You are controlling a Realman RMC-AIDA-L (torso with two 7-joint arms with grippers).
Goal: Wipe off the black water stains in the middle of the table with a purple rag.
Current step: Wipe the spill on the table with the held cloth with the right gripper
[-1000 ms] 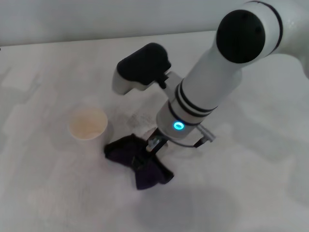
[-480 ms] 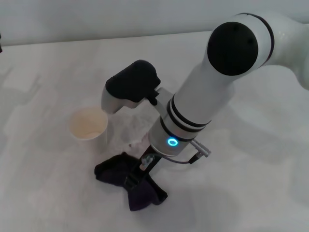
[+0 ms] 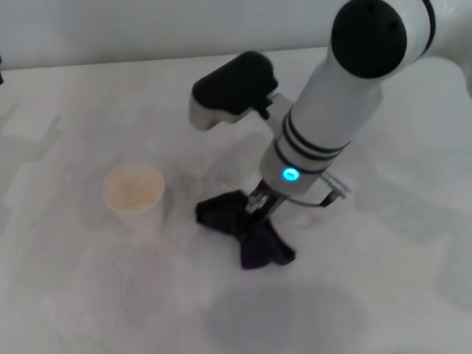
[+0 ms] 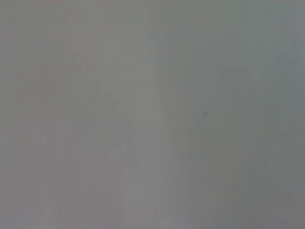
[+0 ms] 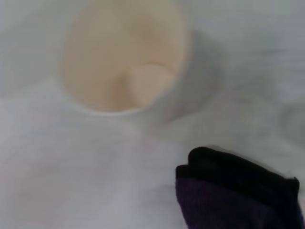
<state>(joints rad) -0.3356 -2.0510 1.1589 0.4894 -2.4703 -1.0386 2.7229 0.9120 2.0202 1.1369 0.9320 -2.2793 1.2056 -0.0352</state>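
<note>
My right gripper (image 3: 257, 204) points down at the middle of the white table (image 3: 74, 295) and is shut on the purple rag (image 3: 247, 234). The rag is bunched and lies spread on the tabletop under and in front of the gripper. It also shows in the right wrist view (image 5: 238, 200) as a dark purple fold. No glossy black water stain shows in any view; only faint grey smudges (image 3: 214, 177) mark the table beside the rag. The left gripper is out of view, and the left wrist view shows only a blank grey surface.
An open beige paper cup (image 3: 134, 190) stands on the table to the left of the rag, a short way from it. It also shows in the right wrist view (image 5: 126, 57). The right arm's white forearm (image 3: 332, 103) reaches in from the far right.
The right gripper first dragged the rag left and toward the table's near edge. It has now swept the rag back to the right and farther away. The cup has not moved.
</note>
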